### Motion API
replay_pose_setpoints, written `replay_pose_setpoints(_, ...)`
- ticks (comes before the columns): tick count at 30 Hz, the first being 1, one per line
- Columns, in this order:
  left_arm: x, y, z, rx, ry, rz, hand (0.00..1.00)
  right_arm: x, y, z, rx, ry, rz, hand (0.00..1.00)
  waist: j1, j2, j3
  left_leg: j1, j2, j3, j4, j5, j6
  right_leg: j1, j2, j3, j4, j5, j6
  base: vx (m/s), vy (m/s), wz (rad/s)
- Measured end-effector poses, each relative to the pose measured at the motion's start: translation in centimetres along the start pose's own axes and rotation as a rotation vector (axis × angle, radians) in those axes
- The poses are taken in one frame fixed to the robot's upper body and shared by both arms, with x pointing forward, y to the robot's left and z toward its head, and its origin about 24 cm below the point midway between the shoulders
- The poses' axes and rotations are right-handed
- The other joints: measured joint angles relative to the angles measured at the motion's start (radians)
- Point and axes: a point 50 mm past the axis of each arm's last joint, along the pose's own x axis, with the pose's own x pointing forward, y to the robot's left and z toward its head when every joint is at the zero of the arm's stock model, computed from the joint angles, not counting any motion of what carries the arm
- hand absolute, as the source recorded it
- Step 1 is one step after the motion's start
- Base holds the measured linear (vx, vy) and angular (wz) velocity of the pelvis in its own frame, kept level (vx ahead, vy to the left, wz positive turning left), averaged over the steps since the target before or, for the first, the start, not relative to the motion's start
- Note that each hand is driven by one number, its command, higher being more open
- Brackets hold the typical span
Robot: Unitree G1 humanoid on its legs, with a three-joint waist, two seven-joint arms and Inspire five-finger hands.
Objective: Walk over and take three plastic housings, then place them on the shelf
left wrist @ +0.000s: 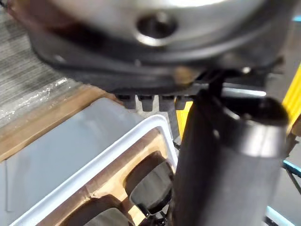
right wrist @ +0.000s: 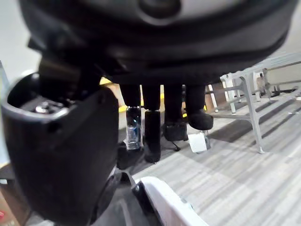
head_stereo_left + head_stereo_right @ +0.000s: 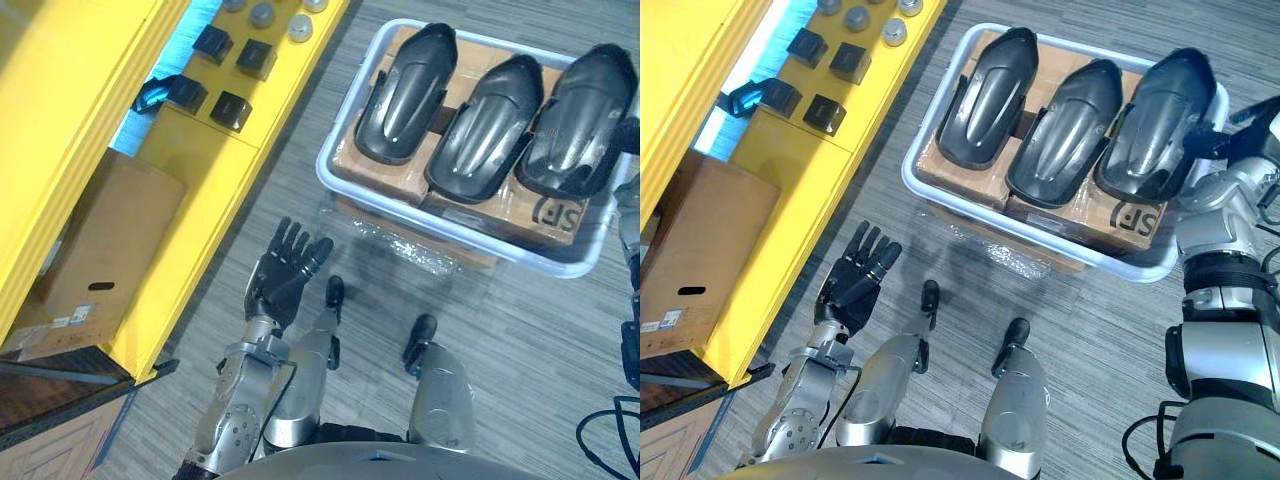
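Note:
Three black plastic housings lie side by side in a white-rimmed tray (image 3: 340, 185): the left one (image 3: 405, 95), the middle one (image 3: 485, 125) and the right one (image 3: 580, 120). They rest on cardboard boxes inside the tray. My left hand (image 3: 285, 270) hangs open over the floor, short of the tray's near left corner, holding nothing. Its wrist view looks past the thumb (image 1: 225, 165) onto the tray rim (image 1: 108, 160) and two housings (image 1: 150, 186). My right hand (image 3: 1252, 118) is at the tray's right side, beside the right housing (image 3: 1155, 125); its fingers (image 2: 153, 127) hang straight and hold nothing.
A yellow shelf (image 3: 200, 200) runs along the left, carrying small black blocks (image 3: 230, 108) and grey discs (image 3: 262, 14). A cardboard box (image 3: 110, 240) sits on its lower level. The tray stands on a plastic-wrapped box (image 3: 410, 250) on the grey floor. A white metal frame (image 2: 244, 89) stands farther off.

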Motion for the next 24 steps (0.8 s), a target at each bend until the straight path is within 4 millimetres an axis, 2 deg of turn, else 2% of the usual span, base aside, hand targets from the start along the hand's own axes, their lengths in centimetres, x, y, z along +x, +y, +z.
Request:
replay_pose_setpoints(3, -0.1, 0.0, 0.5, 0.01, -0.014, -0.013, 1.0, -1.2, 0.3, 1.0, 0.069, -0.046, -0.019, 0.0, -0.005, -0.013, 0.004, 0.01, 0.008, 0.006, -0.007, 0.0, 0.0, 0.017, 0.013, 0.001, -0.027, 0.015, -0.003, 0.02, -0.013, -0.04)
replay_pose_setpoints(9, 0.4, -1.6, 2.2, 0.021, -0.082, -0.129, 1.0, -4.0, 2.0, 1.2, 0.113, -0.109, -0.001, 0.0, -0.021, -0.043, 0.001, 0.045, 0.014, 0.017, -0.015, -0.012, 0.0, 0.065, 0.029, 0.009, -0.073, 0.035, 0.006, 0.03, -0.024, -0.06)
replay_pose_setpoints(10, 0.5, -1.7, 2.3, 0.026, -0.087, -0.136, 1.0, -4.2, 2.2, 1.2, 0.117, -0.109, 0.005, 1.0, -0.022, -0.048, 0.0, 0.047, 0.014, 0.021, -0.015, -0.013, 0.0, 0.065, 0.03, 0.013, -0.076, 0.037, 0.006, 0.01, -0.011, -0.16)
replay_pose_setpoints(13, 1.3, -2.4, 2.8, 0.057, -0.107, -0.164, 1.0, -5.0, 3.1, 1.0, 0.138, -0.087, 0.036, 1.0, -0.024, -0.059, 0.001, 0.062, 0.014, 0.043, -0.025, -0.015, 0.004, 0.073, 0.032, 0.029, -0.097, 0.054, 0.01, 0.01, -0.003, -0.2)
replay_pose_setpoints(17, 2.2, -3.2, 3.5, 0.103, -0.14, -0.171, 1.0, -6.2, 4.7, 1.0, 0.292, 0.026, 0.116, 1.0, -0.022, -0.067, -0.001, 0.062, 0.017, 0.067, -0.024, -0.02, 0.01, 0.078, 0.043, 0.058, -0.14, 0.084, 0.013, 0.02, -0.002, -0.18)
replay_pose_setpoints(19, 2.7, -3.6, 3.8, 0.134, -0.15, -0.185, 1.0, -6.9, 6.4, 1.1, 0.375, 0.119, 0.186, 1.0, -0.019, -0.068, -0.001, 0.059, 0.02, 0.077, -0.024, -0.02, 0.011, 0.079, 0.047, 0.063, -0.162, 0.099, 0.013, 0.01, -0.016, -0.15)
replay_pose_setpoints(22, 3.4, -3.8, 3.3, 0.143, -0.125, -0.194, 1.0, -7.3, 7.9, 0.8, 0.456, 0.254, 0.239, 1.0, -0.013, -0.068, -0.001, 0.051, 0.019, 0.073, -0.024, -0.02, 0.01, 0.075, 0.048, 0.061, -0.166, 0.101, 0.013, 0.01, -0.02, 0.02)
replay_pose_setpoints(24, 3.6, -3.6, 2.8, 0.146, -0.101, -0.19, 1.0, -6.8, 7.9, 1.3, 0.553, 0.295, 0.23, 1.0, -0.013, -0.066, -0.002, 0.027, 0.018, 0.065, -0.02, -0.02, 0.011, 0.056, 0.048, 0.06, -0.166, 0.103, 0.014, 0.01, -0.024, 0.09)
